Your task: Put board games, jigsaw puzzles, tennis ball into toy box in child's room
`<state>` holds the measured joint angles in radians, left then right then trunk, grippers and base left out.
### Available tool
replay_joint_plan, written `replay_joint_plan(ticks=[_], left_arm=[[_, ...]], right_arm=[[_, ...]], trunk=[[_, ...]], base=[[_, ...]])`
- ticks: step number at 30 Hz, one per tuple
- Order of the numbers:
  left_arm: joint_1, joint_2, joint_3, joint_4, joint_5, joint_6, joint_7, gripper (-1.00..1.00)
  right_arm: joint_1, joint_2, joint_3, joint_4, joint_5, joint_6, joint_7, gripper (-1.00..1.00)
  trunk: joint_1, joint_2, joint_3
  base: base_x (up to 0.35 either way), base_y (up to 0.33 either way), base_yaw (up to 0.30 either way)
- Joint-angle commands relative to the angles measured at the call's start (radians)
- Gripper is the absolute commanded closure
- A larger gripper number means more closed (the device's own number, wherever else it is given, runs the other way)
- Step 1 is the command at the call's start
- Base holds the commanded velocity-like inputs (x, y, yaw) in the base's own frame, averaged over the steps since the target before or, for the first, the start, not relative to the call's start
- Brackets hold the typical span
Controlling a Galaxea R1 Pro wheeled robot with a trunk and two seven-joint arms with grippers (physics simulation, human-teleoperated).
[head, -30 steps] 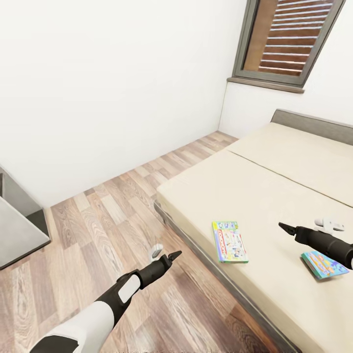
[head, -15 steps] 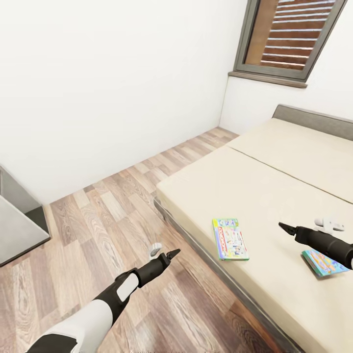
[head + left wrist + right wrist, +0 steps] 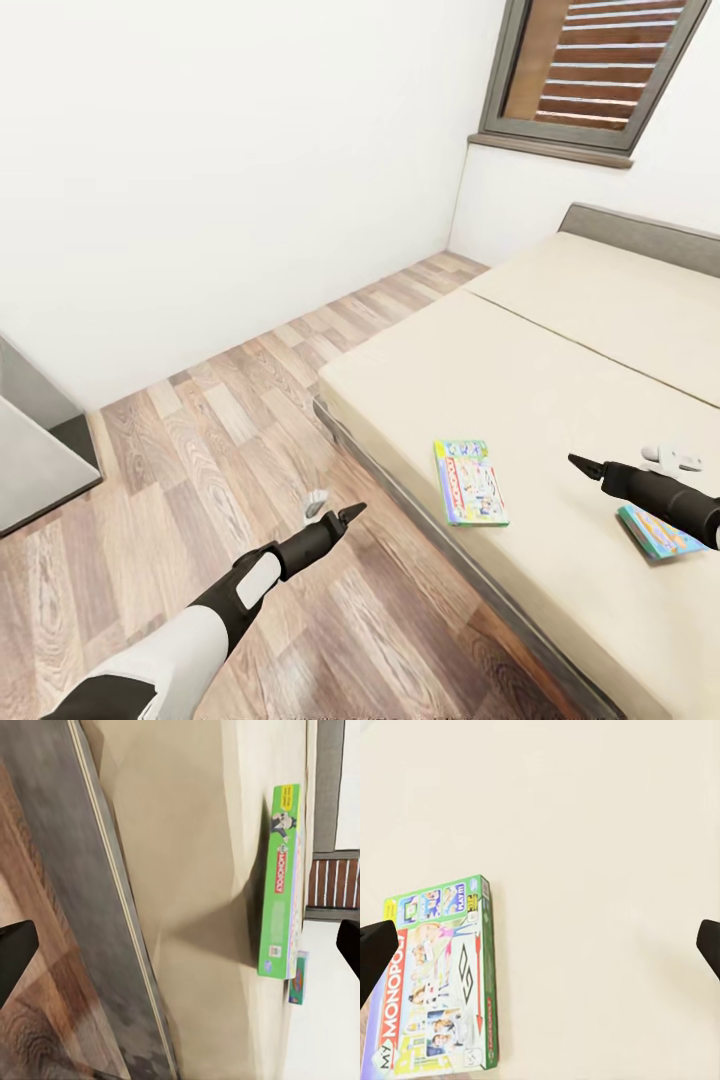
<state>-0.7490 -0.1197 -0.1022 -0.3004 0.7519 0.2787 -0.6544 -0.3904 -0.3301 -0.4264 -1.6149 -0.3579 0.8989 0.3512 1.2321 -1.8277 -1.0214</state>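
Note:
A green Monopoly board game (image 3: 470,482) lies flat on the beige bed (image 3: 560,400) near its front edge. A second, teal board game (image 3: 655,532) lies further right on the mattress, partly hidden behind my right arm. Above the bed, between the two games, my right gripper (image 3: 585,465) is open and holds nothing. The right wrist view looks down on the Monopoly box (image 3: 435,982) between the spread fingers (image 3: 375,952). My left gripper (image 3: 350,515) hangs open over the wood floor beside the bed. Its wrist view shows both games (image 3: 281,881) edge-on.
A grey cabinet (image 3: 30,450) stands at the left edge. White walls close the room, with a shuttered window (image 3: 590,70) above the grey headboard (image 3: 640,235). Wood floor (image 3: 220,430) runs between the cabinet and the bed.
The whole picture has drifted slightly, with the window and bed sliding up a little, so the camera moved. Both arms keep their pose and the games lie where they were.

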Motion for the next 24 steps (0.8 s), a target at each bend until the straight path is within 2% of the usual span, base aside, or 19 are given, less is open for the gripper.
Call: replay_joint_plan(ticks=[1,15,24], left_arm=[[0.0,0.0,-0.004,0.0,0.011,0.008,-0.001,-1.0],[-0.007,0.001,-0.004,-0.016,0.011,0.019,-0.004,-1.0],[-0.008,0.001,-0.005,-0.033,0.01,0.033,-0.005,-1.0]], right_arm=[[-0.001,0.0,-0.002,0.0,0.005,0.005,0.008,-1.0],[-0.001,0.0,-0.002,0.0,0.005,0.005,0.008,-1.0],[-0.001,0.0,-0.002,0.0,0.005,0.005,0.009,-1.0]], trunk=[[0.0,0.0,-0.002],[0.0,0.0,-0.025],[0.0,0.0,-0.031]], base=[[0.0,0.0,0.0],[0.0,0.0,0.0],[0.0,0.0,0.0]])
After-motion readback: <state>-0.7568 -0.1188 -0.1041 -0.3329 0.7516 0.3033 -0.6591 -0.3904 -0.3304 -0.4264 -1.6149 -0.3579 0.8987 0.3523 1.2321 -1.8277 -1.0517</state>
